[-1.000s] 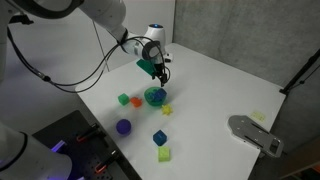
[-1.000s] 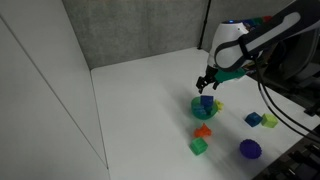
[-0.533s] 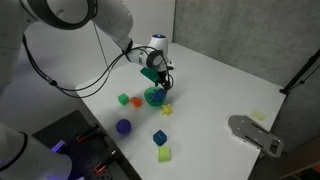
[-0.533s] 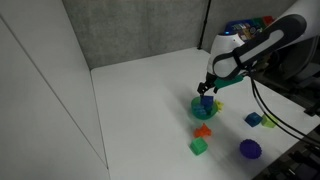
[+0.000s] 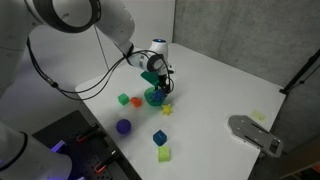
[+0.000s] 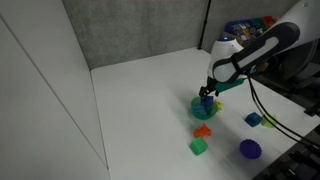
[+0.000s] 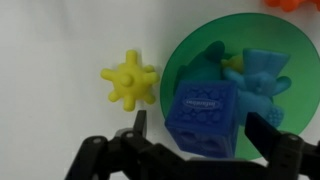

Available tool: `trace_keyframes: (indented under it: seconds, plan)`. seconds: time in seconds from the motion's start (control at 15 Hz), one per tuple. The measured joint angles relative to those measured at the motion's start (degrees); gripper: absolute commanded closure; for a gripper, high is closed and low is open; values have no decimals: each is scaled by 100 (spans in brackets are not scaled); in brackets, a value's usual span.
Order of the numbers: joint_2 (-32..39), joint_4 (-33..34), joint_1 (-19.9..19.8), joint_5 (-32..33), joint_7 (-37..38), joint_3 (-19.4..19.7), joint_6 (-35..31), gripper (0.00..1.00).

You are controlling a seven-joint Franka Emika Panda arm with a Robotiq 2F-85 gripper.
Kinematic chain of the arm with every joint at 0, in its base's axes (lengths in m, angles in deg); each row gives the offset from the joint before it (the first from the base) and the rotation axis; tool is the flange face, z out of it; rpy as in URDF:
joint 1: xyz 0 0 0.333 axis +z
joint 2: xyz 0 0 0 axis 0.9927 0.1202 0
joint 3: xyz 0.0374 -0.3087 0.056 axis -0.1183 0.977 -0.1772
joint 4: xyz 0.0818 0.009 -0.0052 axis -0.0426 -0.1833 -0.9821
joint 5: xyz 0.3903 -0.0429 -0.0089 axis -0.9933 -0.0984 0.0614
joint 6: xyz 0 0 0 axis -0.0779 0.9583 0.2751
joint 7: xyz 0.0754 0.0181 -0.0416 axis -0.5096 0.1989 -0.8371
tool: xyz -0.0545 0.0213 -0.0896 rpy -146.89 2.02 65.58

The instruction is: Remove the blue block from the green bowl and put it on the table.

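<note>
- Table (image 5: 235, 75), white, carries scattered small coloured toys.
- Green bowl (image 7: 190, 55) sits on it under the wrist.
- Gripper (image 7: 206, 128) spread wide, a finger either side of the blue block (image 7: 207, 112), gaps showing.
- That block lies in the bowl.
- Yellow spiky toy (image 7: 131, 80) rests just outside the rim.

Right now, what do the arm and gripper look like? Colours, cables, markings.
Arm: glossy white rounded links, with a black cable looping loosely beside it. Gripper: black, with a green part just above it; fingers are matt black, blocky. No markings readable.
</note>
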Motion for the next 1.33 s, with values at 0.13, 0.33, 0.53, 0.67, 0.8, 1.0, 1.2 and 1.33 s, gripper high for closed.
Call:
trace_keyframes:
  seconds: [0.13,0.33,0.53,0.67,0.8,1.0,1.2,1.33]
  plan:
    - [38,0,34,69,0,41,2,34]
    - [50,1,79,81,0,58,1,58]
    - [-28,0,90,77,-4,22,9,66]
    - [-155,-6,85,62,-5,-64,71,68]
    - [-376,-19,74,31,-6,-140,225,69]
    - [-782,-51,59,31,-3,-104,473,69]
    - [-1059,-145,-7,47,-1,55,626,69]
    - [-1171,-268,-92,76,-1,166,678,69]
